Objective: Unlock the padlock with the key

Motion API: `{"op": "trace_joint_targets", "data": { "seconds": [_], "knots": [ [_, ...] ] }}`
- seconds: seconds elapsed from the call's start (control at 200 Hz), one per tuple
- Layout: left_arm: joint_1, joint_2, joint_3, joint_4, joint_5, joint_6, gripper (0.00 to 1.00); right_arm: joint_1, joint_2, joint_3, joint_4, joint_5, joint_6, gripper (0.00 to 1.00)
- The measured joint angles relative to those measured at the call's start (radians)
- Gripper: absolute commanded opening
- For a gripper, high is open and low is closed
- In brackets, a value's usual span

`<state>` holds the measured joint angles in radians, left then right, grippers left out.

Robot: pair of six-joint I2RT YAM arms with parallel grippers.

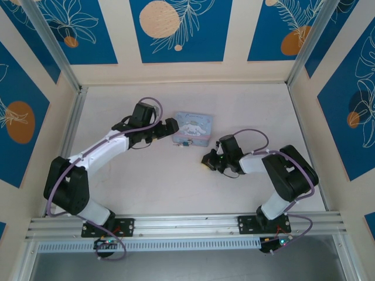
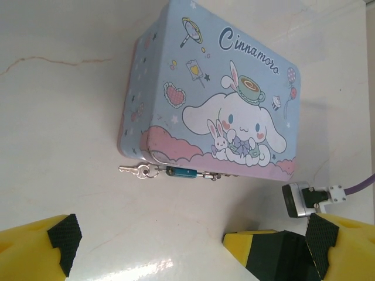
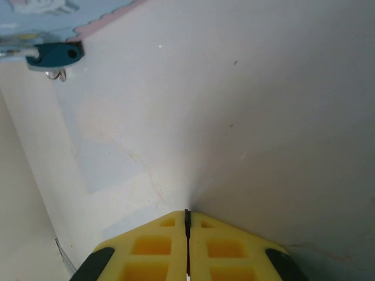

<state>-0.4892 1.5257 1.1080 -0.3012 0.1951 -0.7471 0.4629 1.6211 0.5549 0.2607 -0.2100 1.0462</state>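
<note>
Yellow fingers (image 3: pixel 146 246) of your R gripper (image 3: pixel 187 212) sit closest to the lens in the right wrist view. They're pressed flat together w/ only a thin dark seam btwn them & nothing pinched there. Ahead of them is bare table (image 3: pixel 234 117). Up in the top-left corner you'll see the padlock (image 3: pixel 55 54), dark blue-grey, lying at the pink-trimmed edge of the tin (image 3: pixel 35 14), w/ a small wire ring just below it.

From the top cam, R gripper (image 1: pixel 206 161) is low over the table (image 1: pixel 176 193). It's right of the padlock (image 1: pixel 186 142) & nearer the arm bases, clearly apart from it. Padlock sits on the table at the near long side of the tin (image 1: pixel 193 126), left of centre. L gripper (image 1: pixel 174 127) is at the tin's left end; can't tell if it's touching.

In the left wrist view, L gripper (image 2: pixel 149 243) is spread wide, black-padded fingers (image 2: pixel 41 246) at both bottom corners, nothing held. Beyond them the padlock (image 2: pixel 180 172) lies on its side along the wall of the tin (image 2: pixel 234 76), shackle end to the right. Key (image 2: pixel 136 170) lies just left of it, in line, w/ a small ring btwn the two. That key's not in the keyhole. Tin's printed lid faces up.
</note>
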Motion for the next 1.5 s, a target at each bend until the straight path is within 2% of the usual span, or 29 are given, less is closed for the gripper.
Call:
{"op": "trace_joint_targets", "data": {
  "seconds": [0.185, 0.255, 0.35, 0.58, 0.86, 0.92, 0.995, 1.055, 1.095, 1.3, 1.495],
  "knots": [
    [0.000, 0.025, 0.004, -0.012, -0.015, 0.018, 0.99, -0.024, 0.000, 0.081, -0.098, 0.020, -0.012, 0.07],
    [0.000, 0.028, 0.004, -0.017, -0.020, 0.024, 0.99, -0.031, 0.000, 0.117, -0.117, 0.024, -0.019, 0.14],
    [0.000, 0.030, 0.007, -0.024, -0.024, 0.029, 0.99, -0.037, 0.000, 0.158, -0.134, 0.031, -0.027, 0.19],
    [0.000, 0.054, 0.042, -0.032, -0.026, 0.044, 0.99, -0.063, 0.025, 0.254, -0.183, 0.061, -0.032, 0.19],
    [0.000, 0.079, 0.090, -0.043, -0.032, 0.051, 0.99, -0.153, 0.116, 0.412, -0.232, 0.088, -0.062, 0.23],
    [0.000, 0.090, 0.102, -0.048, -0.033, 0.057, 0.99, -0.164, 0.115, 0.425, -0.228, 0.089, -0.071, 0.28],
    [0.000, 0.109, 0.121, -0.058, -0.037, 0.070, 0.99, -0.165, 0.102, 0.419, -0.221, 0.090, -0.074, 0.41],
    [0.000, 0.129, 0.142, -0.066, -0.041, 0.079, 0.99, -0.150, 0.072, 0.389, -0.205, 0.095, -0.076, 0.52],
    [0.000, 0.145, 0.160, -0.069, -0.044, 0.086, 0.99, -0.132, 0.049, 0.364, -0.199, 0.102, -0.069, 0.56],
    [0.001, 0.231, 0.241, -0.090, -0.053, 0.127, 0.99, 0.016, -0.005, 0.274, -0.164, 0.196, -0.063, 0.61],
    [0.014, 0.314, 0.336, -0.137, -0.078, 0.169, 0.99, 0.119, 0.054, 0.336, -0.242, 0.336, -0.106, 0.73]
  ]
}}
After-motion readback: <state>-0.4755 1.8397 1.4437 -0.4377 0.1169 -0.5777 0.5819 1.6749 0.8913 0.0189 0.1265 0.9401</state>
